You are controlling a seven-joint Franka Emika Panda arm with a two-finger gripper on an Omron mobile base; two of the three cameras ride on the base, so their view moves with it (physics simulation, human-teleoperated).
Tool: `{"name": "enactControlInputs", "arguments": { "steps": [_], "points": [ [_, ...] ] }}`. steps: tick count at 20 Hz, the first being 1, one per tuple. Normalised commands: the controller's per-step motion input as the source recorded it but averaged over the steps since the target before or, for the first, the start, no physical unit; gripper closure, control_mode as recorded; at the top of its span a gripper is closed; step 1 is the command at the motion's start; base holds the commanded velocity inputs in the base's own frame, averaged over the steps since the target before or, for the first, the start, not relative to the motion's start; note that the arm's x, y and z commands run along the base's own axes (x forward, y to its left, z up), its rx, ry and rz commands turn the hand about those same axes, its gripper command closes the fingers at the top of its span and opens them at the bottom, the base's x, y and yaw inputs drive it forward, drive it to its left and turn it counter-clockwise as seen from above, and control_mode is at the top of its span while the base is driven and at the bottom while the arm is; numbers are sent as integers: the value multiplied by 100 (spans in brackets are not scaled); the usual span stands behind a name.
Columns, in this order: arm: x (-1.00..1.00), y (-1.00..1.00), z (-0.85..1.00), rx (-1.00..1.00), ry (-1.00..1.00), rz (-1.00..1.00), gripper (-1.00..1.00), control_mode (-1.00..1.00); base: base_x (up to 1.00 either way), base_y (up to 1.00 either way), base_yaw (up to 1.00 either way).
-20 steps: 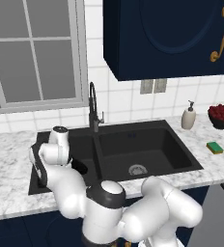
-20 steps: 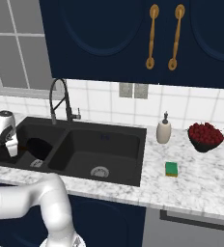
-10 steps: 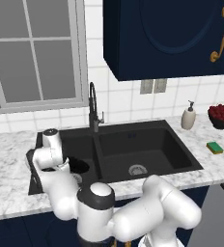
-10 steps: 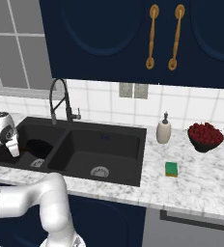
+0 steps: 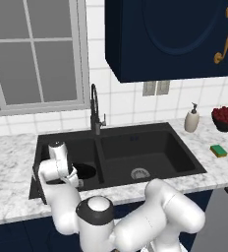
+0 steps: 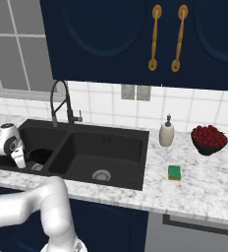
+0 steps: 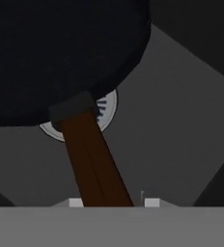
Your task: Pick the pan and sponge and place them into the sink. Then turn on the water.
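Lowered deeper into the left basin of the sink [image 5: 117, 132] than one second ago. Just ahead of the gripper [image 7: 113, 203]: pan [image 7: 61, 53], low over the drain [image 7: 106, 108], handle [image 7: 92, 159] running back between the tips. Small gap seen at one tip, but cannot tell if grip is already let go or not. Probably pan step almost finished. Beyond and to the right, faucet [image 5: 94, 110], no water. Well apart to the right, on the counter: sponge [image 5: 218, 150], not yet taken.

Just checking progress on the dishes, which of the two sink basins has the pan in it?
The left basin, beside the window: the pan sits over its drain, while the right basin shows its bare drain.
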Motion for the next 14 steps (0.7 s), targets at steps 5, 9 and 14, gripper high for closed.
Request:
{"name": "enactControlInputs", "arguments": {
  "steps": [5, 9, 14],
  "points": [
    [-15, 0, -89, -1, 0, 0, 100, -100, 0, 0, 0],
    [0, 2, -7, 0, -7, 0, -100, -100, 0, 0, 0],
    [0, -12, 63, 5, -8, 9, -100, -100, 0, 0, 0]
  ]
}}
